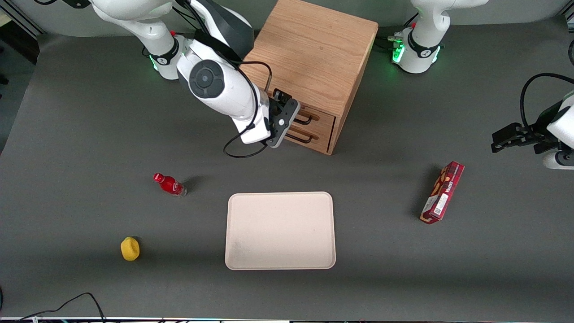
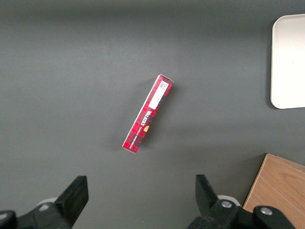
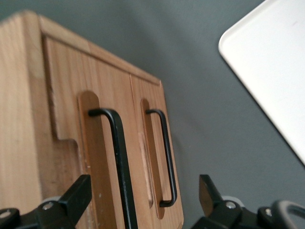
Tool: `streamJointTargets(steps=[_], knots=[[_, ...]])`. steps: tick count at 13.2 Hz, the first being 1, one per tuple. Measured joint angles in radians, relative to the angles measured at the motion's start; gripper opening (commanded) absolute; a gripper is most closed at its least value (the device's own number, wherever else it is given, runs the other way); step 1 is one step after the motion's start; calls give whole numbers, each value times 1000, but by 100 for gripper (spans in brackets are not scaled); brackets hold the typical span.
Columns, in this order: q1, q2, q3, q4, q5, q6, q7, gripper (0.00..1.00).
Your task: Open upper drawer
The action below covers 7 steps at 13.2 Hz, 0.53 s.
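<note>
The light oak cabinet (image 1: 314, 49) stands at the back of the table, its two drawer fronts facing the front camera. The upper drawer (image 1: 320, 117) carries a black wire handle (image 1: 306, 120), and its front looks flush with the lower drawer (image 1: 316, 134). My gripper (image 1: 289, 112) hovers just in front of the drawer fronts, open and holding nothing. In the right wrist view the upper drawer's handle (image 3: 118, 157) and the lower drawer's handle (image 3: 167, 157) both lie between the spread fingers of the gripper (image 3: 143, 188), touching neither.
A beige tray (image 1: 280, 264) lies nearer the front camera than the cabinet. A red bottle (image 1: 169, 184) and a yellow fruit (image 1: 130, 248) sit toward the working arm's end. A red box (image 1: 442, 192) lies toward the parked arm's end.
</note>
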Motion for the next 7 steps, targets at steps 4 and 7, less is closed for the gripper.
streamJointTargets(steps=[4,7], knots=[[-2,3,7,-28,-3,6,0,100],[-9,3,7,-31,-13,6,0,100]])
